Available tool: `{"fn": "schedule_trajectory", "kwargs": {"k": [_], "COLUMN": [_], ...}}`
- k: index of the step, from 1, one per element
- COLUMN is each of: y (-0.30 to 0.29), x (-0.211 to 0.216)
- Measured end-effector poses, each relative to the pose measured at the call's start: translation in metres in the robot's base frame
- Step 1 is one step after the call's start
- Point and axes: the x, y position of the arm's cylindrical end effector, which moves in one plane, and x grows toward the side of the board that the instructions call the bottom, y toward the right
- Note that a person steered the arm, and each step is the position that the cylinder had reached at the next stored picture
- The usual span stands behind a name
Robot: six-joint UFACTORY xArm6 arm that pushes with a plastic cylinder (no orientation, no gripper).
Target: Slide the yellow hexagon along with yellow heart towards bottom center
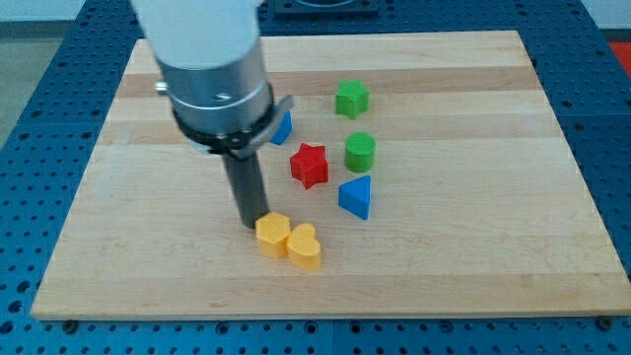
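Note:
The yellow hexagon [272, 235] lies near the view's bottom centre of the wooden board [128, 266]. The yellow heart [306, 247] touches it on its lower right side. My tip [250, 226] stands at the hexagon's upper left edge, touching or almost touching it. The dark rod rises from there to the grey and white arm body [212, 69] at the view's upper left.
A red star [310, 165] lies at the middle. A blue triangle [356, 196] lies to its lower right. A green cylinder [360, 151] and a green star-like block [351, 99] lie above. A blue block [284, 128] is partly hidden behind the arm.

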Motion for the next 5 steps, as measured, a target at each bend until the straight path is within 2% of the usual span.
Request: {"fn": "schedule_trajectory", "kwargs": {"k": [1, 5], "y": [0.0262, 0.0206], "x": [0.0077, 0.0066]}}
